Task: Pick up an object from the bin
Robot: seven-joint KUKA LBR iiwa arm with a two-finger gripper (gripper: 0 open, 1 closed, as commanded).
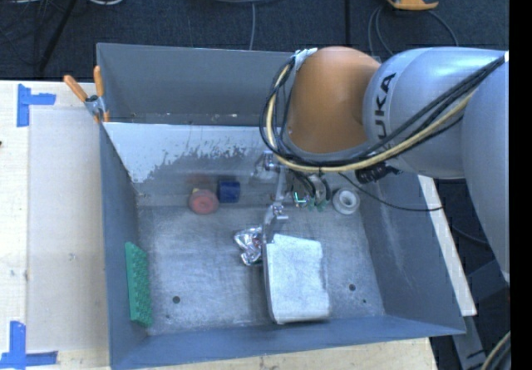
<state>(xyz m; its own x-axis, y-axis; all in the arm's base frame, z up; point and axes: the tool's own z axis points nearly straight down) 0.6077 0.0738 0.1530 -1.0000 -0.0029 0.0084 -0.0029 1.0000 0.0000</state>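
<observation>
The arm (440, 102) reaches in from the right and bends its orange-covered wrist (328, 98) over the middle of the grey bin (183, 94), so that the jaws hang pointing down at the floor, a stance that seems meant for a straight drop onto a single thing; whether the jaws are apart or together cannot be told, since cables and bright metal crowd that spot. The loose things lie scattered rather than heaped, which leaves room around most of them; a pink round piece (202, 200) and a blue cube (228, 190) sit just beside each other a short way to the left of the jaws, a white ring (346, 200) lies to their right, and a green strip (137, 283) rests along the left wall, well apart. The likeliest target is the crumpled silver lump (248, 246); it lies on the floor just near and slightly left of the jaws, touching the left edge of a white folded pad (296, 278); nothing is seen held.
</observation>
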